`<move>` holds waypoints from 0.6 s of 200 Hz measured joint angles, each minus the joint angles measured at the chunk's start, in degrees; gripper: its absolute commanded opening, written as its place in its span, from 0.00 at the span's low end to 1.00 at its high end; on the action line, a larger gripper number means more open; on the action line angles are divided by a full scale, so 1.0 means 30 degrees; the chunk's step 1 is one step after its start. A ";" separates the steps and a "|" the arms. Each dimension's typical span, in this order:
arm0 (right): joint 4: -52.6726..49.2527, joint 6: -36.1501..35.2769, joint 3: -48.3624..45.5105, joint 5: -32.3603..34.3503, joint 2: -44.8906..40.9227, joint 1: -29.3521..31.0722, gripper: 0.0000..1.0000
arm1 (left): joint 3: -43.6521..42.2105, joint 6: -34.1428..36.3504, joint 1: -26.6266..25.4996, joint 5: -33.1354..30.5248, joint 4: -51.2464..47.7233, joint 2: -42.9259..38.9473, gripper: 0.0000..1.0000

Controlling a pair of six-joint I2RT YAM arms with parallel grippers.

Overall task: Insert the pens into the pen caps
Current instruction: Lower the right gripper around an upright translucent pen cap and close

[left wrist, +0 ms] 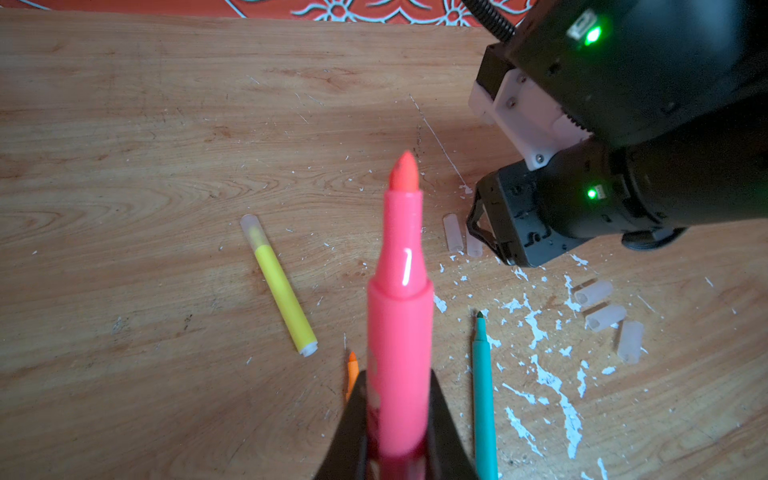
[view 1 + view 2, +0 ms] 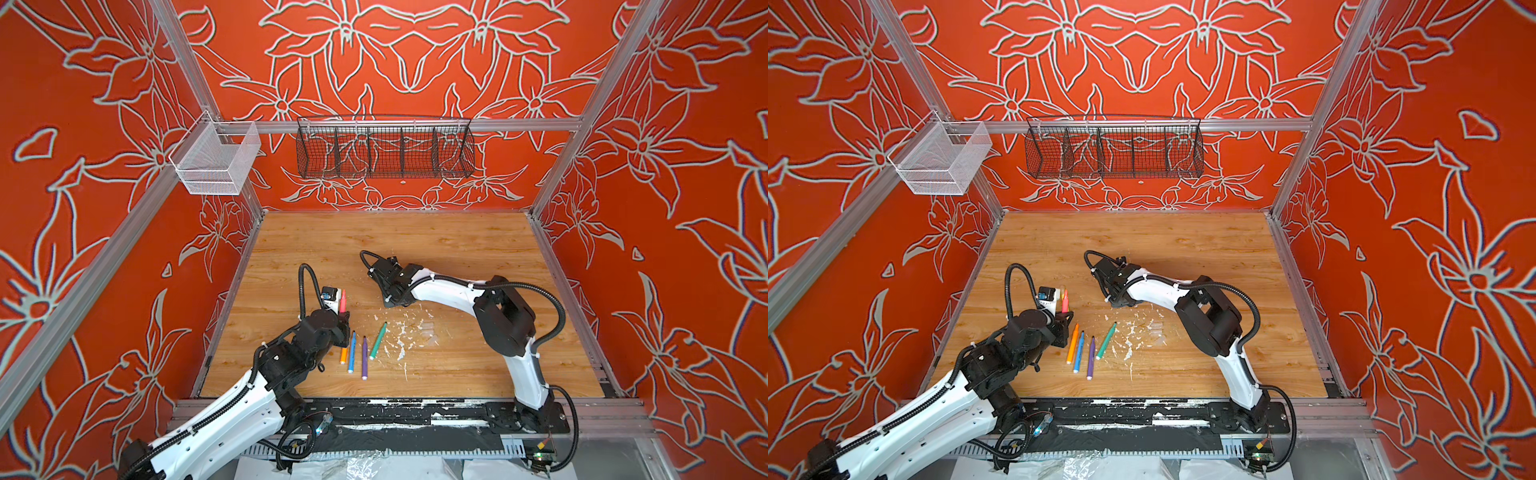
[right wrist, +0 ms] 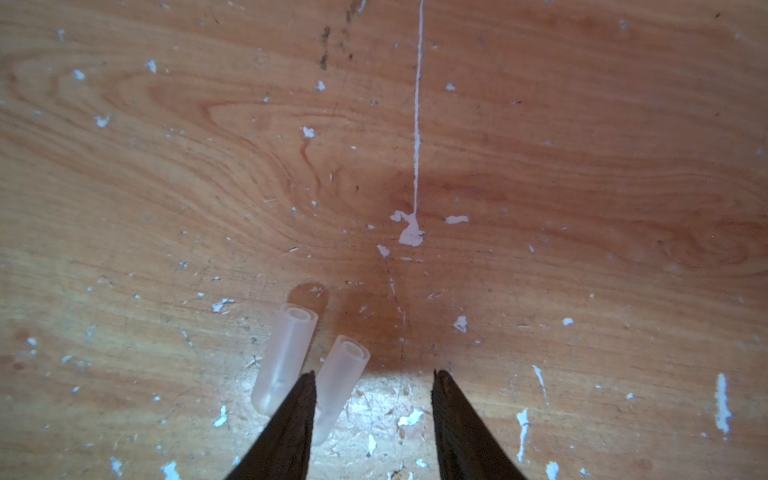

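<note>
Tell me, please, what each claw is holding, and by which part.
The left claw grips the pink pen by its barrel, tip end free. The right claw is open over clear caps, holding nothing.

Our black left gripper (image 1: 397, 378) pinches a red-pink felt-tip pen (image 1: 401, 257) that juts out beyond its fingertips; our black right gripper (image 3: 374, 374) tilts down, jaws apart.

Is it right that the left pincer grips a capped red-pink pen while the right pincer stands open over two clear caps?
Not quite: the red-pink pen in the left pincer is uncapped, its felt tip bare in the left wrist view. The rest holds: the right pincer stands open over two clear caps.
</note>
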 measured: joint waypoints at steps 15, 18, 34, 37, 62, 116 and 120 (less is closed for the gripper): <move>0.0087 0.0000 0.0000 -0.0189 0.0073 0.0007 0.49 | 0.0000 0.0000 0.0007 0.0007 0.0000 0.0000 0.00; 0.0095 0.0000 0.0007 -0.0219 0.0080 0.0007 0.49 | 0.0000 0.0000 0.0000 0.0007 0.0000 0.0000 0.00; 0.0124 0.0000 0.0029 -0.0364 0.0197 0.0036 0.49 | 0.0000 0.0000 0.0007 0.0000 0.0000 -0.0015 0.00; 0.0131 0.0000 0.0036 -0.0372 0.0211 0.0044 0.49 | 0.0000 0.0000 0.0007 0.0000 0.0007 -0.0022 0.00; 0.0124 0.0007 0.0036 -0.0408 0.0350 0.0124 0.48 | 0.0000 -0.0007 0.0007 0.0000 0.0000 -0.0073 0.00; 0.0160 0.0080 -0.0240 -0.0379 0.0350 0.0138 0.42 | 0.0000 -0.0058 0.0007 0.0007 0.0000 -0.0160 0.00; 0.0153 0.0109 -0.0313 -0.0372 0.0350 0.0138 0.42 | 0.0000 -0.0058 0.0007 0.0007 0.0000 -0.0175 0.00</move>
